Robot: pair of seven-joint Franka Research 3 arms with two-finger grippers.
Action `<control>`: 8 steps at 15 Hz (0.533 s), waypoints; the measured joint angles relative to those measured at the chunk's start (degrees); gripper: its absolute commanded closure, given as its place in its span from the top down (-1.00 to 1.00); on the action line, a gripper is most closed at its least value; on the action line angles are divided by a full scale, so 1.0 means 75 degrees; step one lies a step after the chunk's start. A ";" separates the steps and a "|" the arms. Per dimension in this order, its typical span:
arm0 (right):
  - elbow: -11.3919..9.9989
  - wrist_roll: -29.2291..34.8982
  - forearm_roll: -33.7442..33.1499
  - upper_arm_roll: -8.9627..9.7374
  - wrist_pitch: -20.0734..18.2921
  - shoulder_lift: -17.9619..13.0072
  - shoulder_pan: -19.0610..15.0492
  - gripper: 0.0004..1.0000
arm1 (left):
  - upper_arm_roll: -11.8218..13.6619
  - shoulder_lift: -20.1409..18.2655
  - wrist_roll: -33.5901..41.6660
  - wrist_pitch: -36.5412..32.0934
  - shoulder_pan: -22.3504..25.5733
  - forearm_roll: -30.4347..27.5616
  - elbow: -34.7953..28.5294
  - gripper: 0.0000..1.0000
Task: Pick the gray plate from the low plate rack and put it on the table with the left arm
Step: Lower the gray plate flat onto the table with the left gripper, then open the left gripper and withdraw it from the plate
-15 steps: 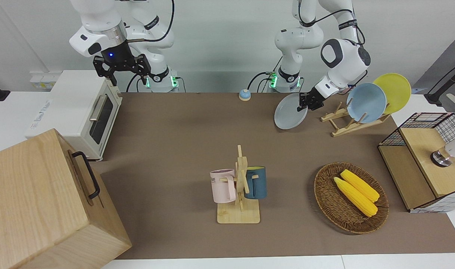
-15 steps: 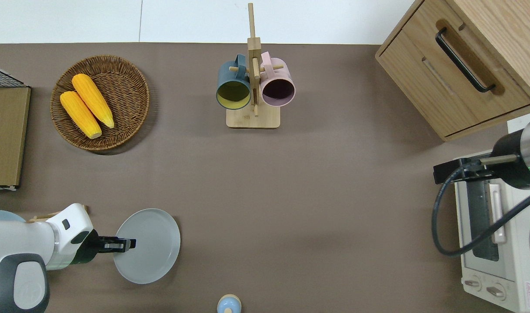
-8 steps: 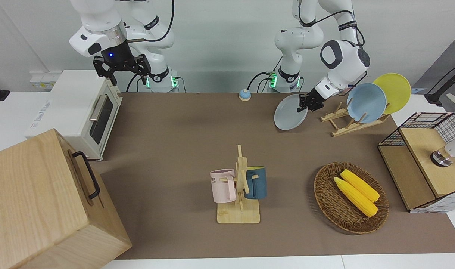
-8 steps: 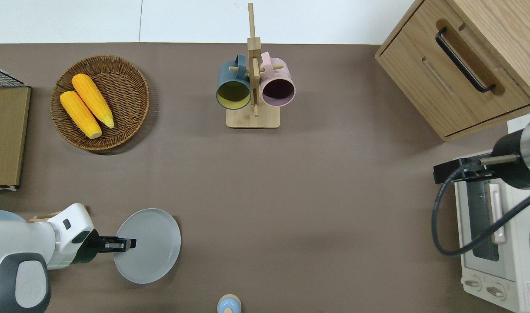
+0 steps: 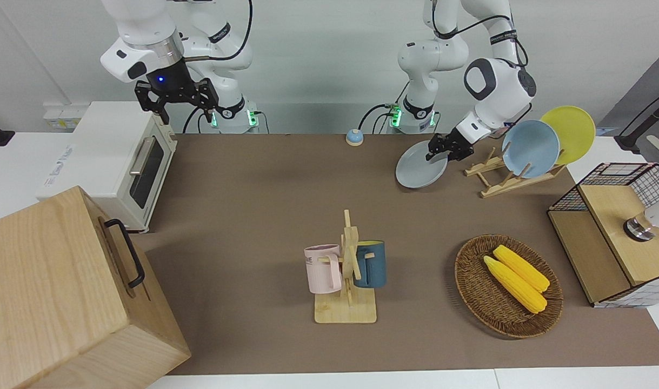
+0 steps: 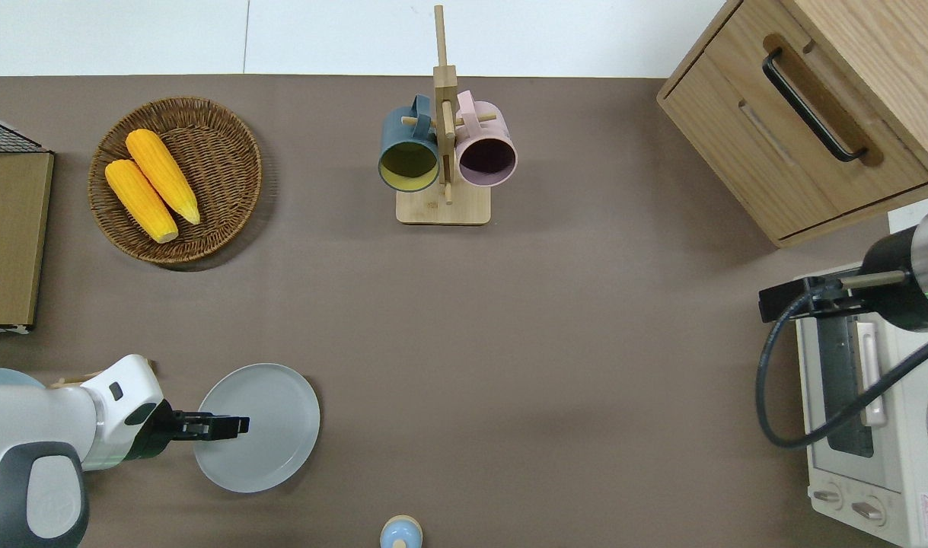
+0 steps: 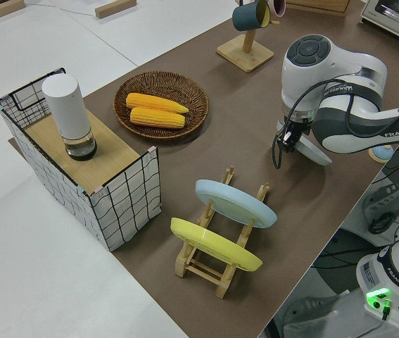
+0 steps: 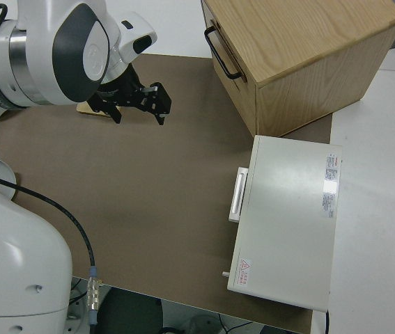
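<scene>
The gray plate point(image 5: 418, 172) point(image 6: 269, 445) point(image 7: 317, 154) is tilted low over the table point(image 5: 264, 205), beside the low plate rack point(image 5: 505, 182) point(image 7: 217, 271) on the side toward the right arm's end. My left gripper point(image 5: 440, 152) point(image 6: 231, 425) point(image 7: 288, 137) is opening at the plate's rim nearest the rack. Whether the plate's lower edge touches the matting I cannot tell. The right arm is parked, its gripper point(image 5: 178, 100) point(image 8: 138, 99) open and holding nothing.
A sky-blue plate point(image 5: 530, 148) and a yellow plate point(image 5: 570, 132) lean in the rack. A small blue bell point(image 5: 354, 137) sits nearer the robots. Farther out stand a mug stand point(image 5: 346, 281), a corn basket point(image 5: 506, 283), a wire-sided shelf point(image 5: 613, 232), a toaster oven point(image 5: 113, 162) and a wooden cabinet point(image 5: 64, 292).
The gray plate has tipped flatter and sunk closer to the table. My left gripper has begun to open. The right arm has not moved.
</scene>
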 measured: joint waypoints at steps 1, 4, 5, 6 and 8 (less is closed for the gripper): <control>0.0000 0.0000 0.0000 0.0000 0.0000 0.0000 0.0000 0.97 | 0.0002 -0.0001 0.0000 0.0013 0.0000 0.0000 0.0027 0.98; 0.0000 0.0000 0.0000 0.0000 0.0000 0.0000 0.0000 0.97 | 0.0023 -0.0001 0.0000 0.0036 0.0002 0.0000 0.0161 0.98; 0.0000 0.0000 0.0000 0.0000 0.0000 0.0000 0.0000 0.98 | 0.0032 0.0000 0.0000 0.0038 0.0008 0.0009 0.0234 0.98; 0.0000 0.0000 0.0000 0.0000 0.0000 0.0000 0.0000 0.97 | 0.0043 0.0000 0.0000 0.0038 0.0013 0.0022 0.0328 0.98; 0.0000 0.0000 0.0000 0.0000 0.0000 0.0000 0.0000 0.98 | 0.0069 0.0000 -0.0037 0.0032 0.0016 0.0078 0.0545 0.98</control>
